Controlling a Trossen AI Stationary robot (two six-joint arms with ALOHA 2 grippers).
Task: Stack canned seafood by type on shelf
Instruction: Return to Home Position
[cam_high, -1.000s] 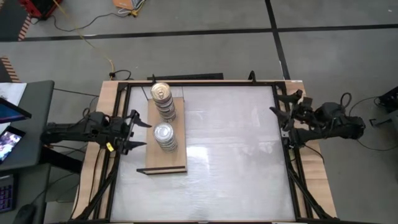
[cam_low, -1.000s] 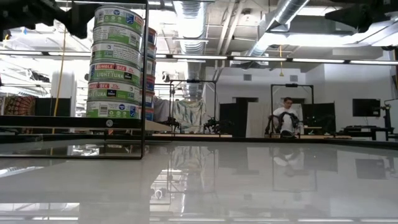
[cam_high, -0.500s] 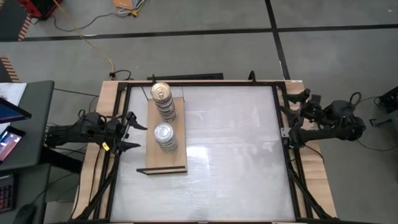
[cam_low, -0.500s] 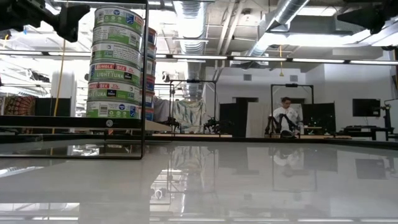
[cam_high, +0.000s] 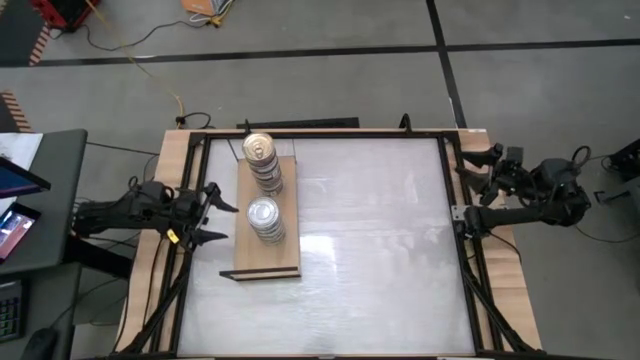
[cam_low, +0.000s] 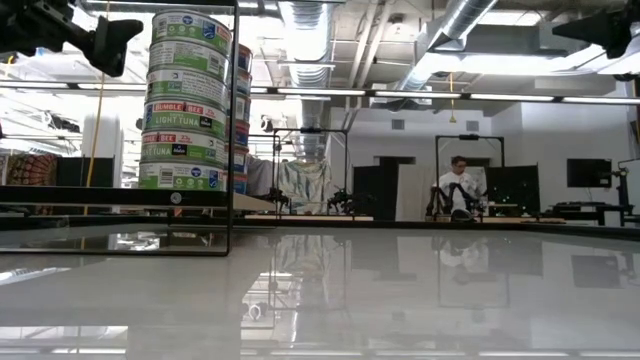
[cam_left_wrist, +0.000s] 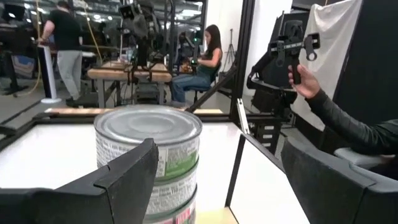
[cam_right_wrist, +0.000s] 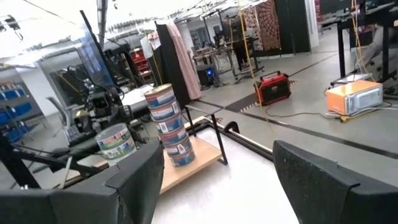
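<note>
Two stacks of canned seafood stand on the tan shelf (cam_high: 250, 262) at the table's left. The far stack is gold-topped (cam_high: 259, 150) with blue labels (cam_right_wrist: 169, 127). The near stack is silver-topped (cam_high: 264, 212) with green labels (cam_low: 188, 100). Each stack's bottom tin rests on the board. My left gripper (cam_high: 228, 220) stands open over the left rail, level, facing the near stack's top tin (cam_left_wrist: 148, 127) and apart from it. My right gripper (cam_high: 470, 185) stands open over the right rail, far from the tins.
The white tabletop (cam_high: 370, 240) lies between the shelf and the right rail, inside a black frame with wooden side rails (cam_high: 160, 200). A person's sleeved hand (cam_left_wrist: 311, 87) shows beyond the table's right side in the left wrist view. More people sit in the room behind.
My right gripper has drawn back toward the table's right edge and rolled about its own axis, staying open. The tin stacks and the shelf have kept still.
</note>
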